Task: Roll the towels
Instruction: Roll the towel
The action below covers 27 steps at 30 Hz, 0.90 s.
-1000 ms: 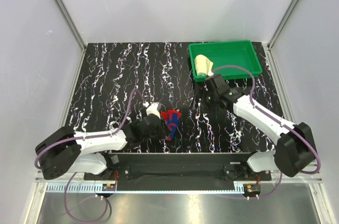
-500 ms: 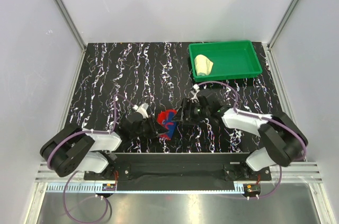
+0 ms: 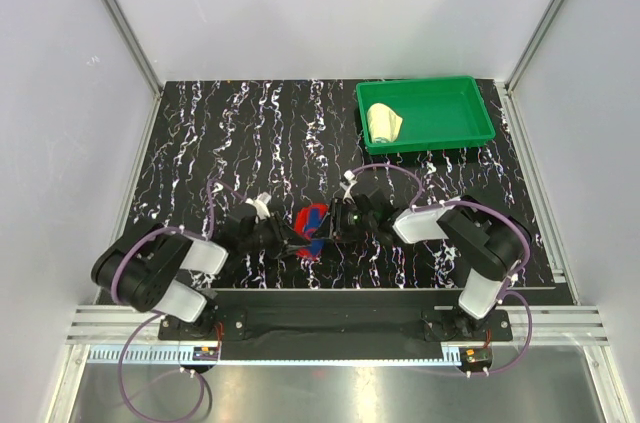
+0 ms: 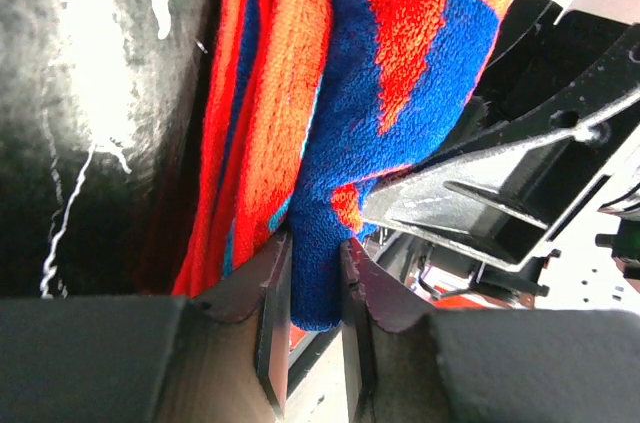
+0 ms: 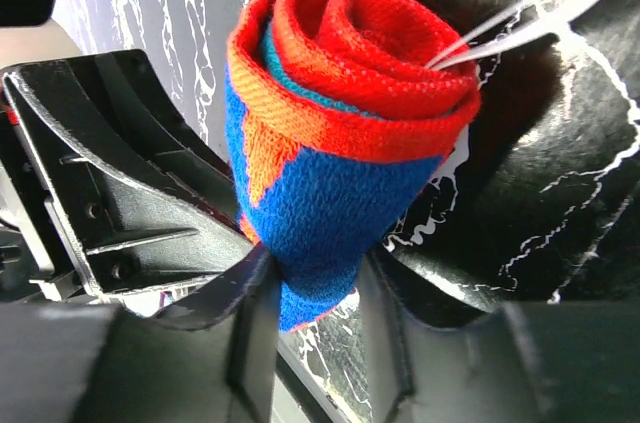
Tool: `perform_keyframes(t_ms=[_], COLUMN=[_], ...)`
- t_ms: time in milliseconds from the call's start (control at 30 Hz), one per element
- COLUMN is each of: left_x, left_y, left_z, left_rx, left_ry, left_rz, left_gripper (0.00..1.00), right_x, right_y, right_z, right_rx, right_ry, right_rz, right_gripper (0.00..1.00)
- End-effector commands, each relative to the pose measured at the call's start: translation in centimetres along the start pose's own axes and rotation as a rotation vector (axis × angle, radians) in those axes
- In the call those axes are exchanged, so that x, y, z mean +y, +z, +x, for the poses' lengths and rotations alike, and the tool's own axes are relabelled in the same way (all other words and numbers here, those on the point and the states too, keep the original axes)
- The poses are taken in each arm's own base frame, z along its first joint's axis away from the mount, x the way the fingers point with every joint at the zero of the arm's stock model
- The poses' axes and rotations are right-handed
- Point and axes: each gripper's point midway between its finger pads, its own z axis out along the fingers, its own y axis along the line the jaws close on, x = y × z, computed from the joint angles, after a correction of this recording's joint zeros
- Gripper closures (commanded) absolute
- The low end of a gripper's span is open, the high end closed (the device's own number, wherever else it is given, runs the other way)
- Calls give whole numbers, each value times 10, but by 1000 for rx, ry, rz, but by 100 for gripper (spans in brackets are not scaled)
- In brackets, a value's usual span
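Closest to me, both arms reach in low from the near edge and meet just in front of their bases, over the black, white-veined worktop [image 3: 200, 143]. Between them is the red towel [image 3: 312, 228], wound into a loose roll and gripped from both sides. The left gripper [image 3: 285, 238] has its fingers [image 4: 272, 293] pressed nearly together on a thin blue edge of the cloth – its own camera shows that edge wedged in the narrow slot between them, with the red and orange folds rising beyond. The right gripper [image 3: 340, 221] comes from the opposite side, and its camera looks into the end of the roll, a tight red spiral with a teal layer inside. Its fingers [image 5: 250, 318] sit set a little apart, one on either side of the roll's blue lower end, nipping it. The two grippers are just beside each other, only the towel between them. Well beyond, at the far right corner of the worktop, is the green tray [image 3: 480, 123] – the yellow towel [image 3: 383, 123] lies bunched at its left end.
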Motion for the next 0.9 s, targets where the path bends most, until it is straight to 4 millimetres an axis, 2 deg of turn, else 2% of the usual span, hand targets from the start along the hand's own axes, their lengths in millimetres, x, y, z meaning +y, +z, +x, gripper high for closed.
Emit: perform_keyframes(t_ms=[0, 67, 100, 133, 167, 200, 233, 267, 300, 333, 367, 400, 433, 467, 500, 533, 567, 600, 633, 667, 700, 733, 767, 833, 867], left_x=[19, 24, 24, 24, 22, 31, 35, 21, 40, 27, 16, 30, 17, 6, 12, 4, -10, -8, -15, -28, -30, -32, -42, -44, -52], left_y=[1, 3, 4, 4, 3, 2, 0, 0, -6, -11, -11, -20, -25, -27, -34, -38, -38, -43, -45, -42, -45, -44, -41, -36, -31], left_z=[15, 18, 18, 16, 16, 16, 15, 7, 6, -1, -6, -10, -17, -18, -23, -27, -22, -28, -27, -18, -22, -20, -10, -9, 1], left_rx=[65, 78, 78, 69, 70, 62, 55, 27, 6, -39, -60, -94, -135, -146, -182, -214, -218, -265, -283, -277, -322, -330, -324, -362, -349], left_ry=[-33, -44, -39, -27, -10, -13, 4, 90, 87, 141, 207, 218, 257, 312, 337, 371, 431, 466, 497, 551, 582, 612, 661, 721, 777], left_rz=[-33, -40, -34, -35, -30, -79, -112, -101, -222, -219, -233, -336, -326, -334, -406, -411, -402, -455, -457, -439, -467, -478, -458, -481, -463], left_gripper=[100, 100, 95, 89, 82, 69, 62, 57, 53, 44, 41, 38, 22, 17, 16, 11, 11, 11, 11, 10, 10, 10, 9, 9, 9], right_x=[3, 6, 3, -1, 5, -6, -1, -3, -16, -11, -12, -13, -14, -14, -21, -15, -16, -23, -17, -17, -21, -17, -15, -14, -15], right_y=[4, 4, 1, -2, 0, -6, -6, -8, -16, -17, -20, -25, -27, -28, -32, -32, -32, -35, -33, -32, -32, -30, -30, -27, -27], right_z=[-9, -16, -14, -14, -23, -15, -25, -26, -13, -21, -21, -20, -19, -18, -12, -16, -15, -8, -12, -9, -5, -6, -5, -4, -3], right_rx=[-44, -57, -41, -29, -53, -11, -29, -23, 34, 16, 24, 35, 44, 54, 84, 77, 87, 120, 121, 140, 164, 168, 175, 191, 197], right_ry=[-32, -46, -46, -46, -63, -46, -56, -67, -53, -71, -84, -91, -90, -94, -84, -96, -99, -95, -100, -109, -105, -108, -111, -107, -105], right_rz=[8, 22, 52, 104, 98, 171, 197, 230, 315, 342, 373, 420, 439, 456, 506, 518, 537, 582, 581, 591, 617, 613, 615, 616, 621], right_gripper=[62, 66, 71, 73, 73, 74, 75, 75, 76, 76, 76, 77, 77, 77, 77, 78, 78, 78, 78, 78, 78, 78, 78, 78, 78])
